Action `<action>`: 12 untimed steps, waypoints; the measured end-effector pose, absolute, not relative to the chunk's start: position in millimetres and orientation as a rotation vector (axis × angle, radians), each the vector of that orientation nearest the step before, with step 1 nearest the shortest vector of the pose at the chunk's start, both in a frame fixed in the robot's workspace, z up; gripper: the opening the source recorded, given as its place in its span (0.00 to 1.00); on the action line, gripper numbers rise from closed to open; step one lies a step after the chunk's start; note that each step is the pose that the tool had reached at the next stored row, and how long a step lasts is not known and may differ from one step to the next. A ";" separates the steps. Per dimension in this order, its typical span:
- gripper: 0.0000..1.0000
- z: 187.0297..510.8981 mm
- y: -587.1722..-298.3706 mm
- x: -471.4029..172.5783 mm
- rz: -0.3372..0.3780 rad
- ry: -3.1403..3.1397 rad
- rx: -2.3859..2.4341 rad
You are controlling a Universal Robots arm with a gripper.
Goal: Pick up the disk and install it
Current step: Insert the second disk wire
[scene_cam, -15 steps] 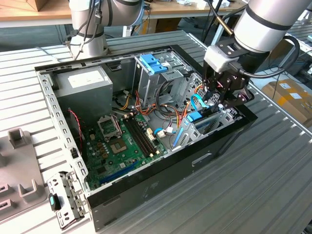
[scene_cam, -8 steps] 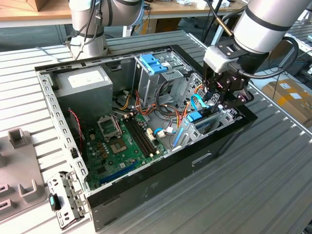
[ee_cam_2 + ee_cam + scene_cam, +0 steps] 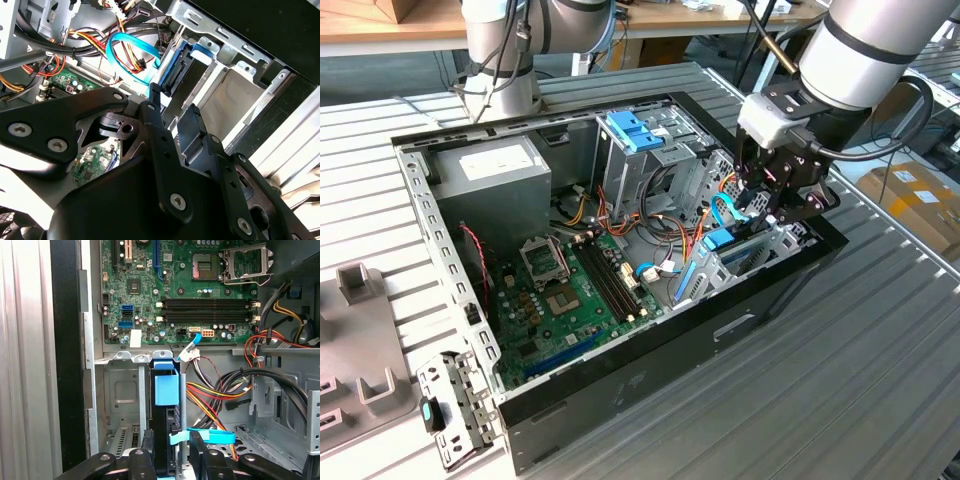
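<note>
The disk (image 3: 165, 390), a dark drive with a light-blue carrier rail, stands on edge in the drive bay at the open computer case's end on the exterior view's right. Its blue tab (image 3: 719, 239) shows high in the bay. My gripper (image 3: 763, 212) reaches down into that bay. In both wrist views the black fingers (image 3: 148, 452) sit one on each side of the disk's (image 3: 175, 75) near end, close against it, so the gripper looks shut on it. A light-blue flat cable (image 3: 205, 436) crosses in front of the fingers.
The open case (image 3: 620, 400) lies on a slatted metal table. Inside are a green motherboard (image 3: 560, 290), a grey power supply (image 3: 490, 170), a second blue-topped drive cage (image 3: 635, 130) and bundles of orange, red and black cables (image 3: 225, 390). A loose metal bracket (image 3: 455, 405) lies outside the case.
</note>
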State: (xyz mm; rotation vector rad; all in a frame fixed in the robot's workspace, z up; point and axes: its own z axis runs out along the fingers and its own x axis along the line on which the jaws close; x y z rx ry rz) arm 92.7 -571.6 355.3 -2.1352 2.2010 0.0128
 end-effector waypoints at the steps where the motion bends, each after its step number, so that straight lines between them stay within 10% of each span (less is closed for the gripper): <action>1: 0.42 355.3 -571.6 92.7 0.013 2.201 -2.135; 12: 0.42 355.3 -570.4 98.0 0.013 2.196 -2.141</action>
